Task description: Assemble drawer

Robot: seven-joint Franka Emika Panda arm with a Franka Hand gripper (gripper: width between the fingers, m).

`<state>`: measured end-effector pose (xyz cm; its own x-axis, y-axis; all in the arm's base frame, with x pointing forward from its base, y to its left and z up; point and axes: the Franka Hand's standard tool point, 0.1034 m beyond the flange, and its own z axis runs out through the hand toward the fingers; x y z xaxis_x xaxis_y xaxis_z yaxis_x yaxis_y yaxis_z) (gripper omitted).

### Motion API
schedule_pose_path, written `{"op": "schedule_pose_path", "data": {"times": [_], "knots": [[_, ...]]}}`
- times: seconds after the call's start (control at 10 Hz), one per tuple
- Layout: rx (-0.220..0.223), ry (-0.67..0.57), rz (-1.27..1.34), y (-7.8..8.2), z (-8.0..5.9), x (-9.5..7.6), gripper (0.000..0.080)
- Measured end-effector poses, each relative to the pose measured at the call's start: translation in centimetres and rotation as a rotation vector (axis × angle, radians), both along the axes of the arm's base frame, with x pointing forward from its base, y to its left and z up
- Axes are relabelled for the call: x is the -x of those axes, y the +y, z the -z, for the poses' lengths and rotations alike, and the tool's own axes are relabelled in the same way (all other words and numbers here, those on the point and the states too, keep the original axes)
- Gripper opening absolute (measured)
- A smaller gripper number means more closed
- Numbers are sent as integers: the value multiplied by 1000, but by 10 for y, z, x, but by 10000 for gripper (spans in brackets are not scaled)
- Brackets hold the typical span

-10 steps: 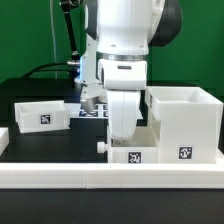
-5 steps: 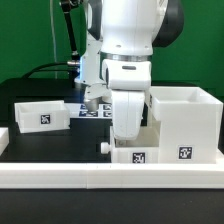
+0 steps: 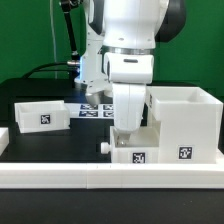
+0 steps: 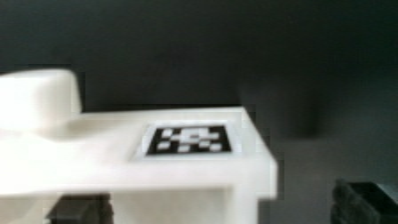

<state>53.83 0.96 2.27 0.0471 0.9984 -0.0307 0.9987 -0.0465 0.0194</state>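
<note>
The drawer's tall hollow box shell [image 3: 184, 124] stands at the exterior view's right. One shallow tray [image 3: 130, 154] with a tag and a knob [image 3: 103, 146] lies against the shell's left side, by the front rail. The second tray [image 3: 40, 115] sits apart at the left. My gripper [image 3: 128, 132] hangs low just over the near tray. In the wrist view the tray's tagged wall [image 4: 191, 139] and knob [image 4: 36, 95] fill the picture. The gripper [image 4: 222, 205] is open, with its dark fingers [image 4: 365, 200] wide apart, one on each side of the tray's wall. It holds nothing.
A long low white rail [image 3: 110, 178] runs along the front edge. The marker board [image 3: 97, 110] lies behind the arm on the black table. Cables hang at the back left.
My hand has shifted toward the exterior view's right, closer to the box shell, uncovering more of the marker board. The near tray has slid slightly toward the shell; the other tray and shell have not moved.
</note>
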Motion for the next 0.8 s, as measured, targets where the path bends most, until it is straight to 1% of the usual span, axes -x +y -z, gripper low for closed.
{"op": "schedule_pose_path", "data": {"times": [0.1, 0.2, 0.3, 0.4, 0.5, 0.6, 0.8], "knots": [[2, -2, 7, 2, -7, -2, 641], [6, -3, 14, 2, -15, -3, 641], [11, -3, 19, 0, -28, -6, 648], [16, -11, 25, -4, -41, -10, 648], [19, -15, 16, -13, -44, -12, 649], [22, -6, -4, -28, -42, -12, 649], [21, -4, 7, -31, -41, -11, 649]]}}
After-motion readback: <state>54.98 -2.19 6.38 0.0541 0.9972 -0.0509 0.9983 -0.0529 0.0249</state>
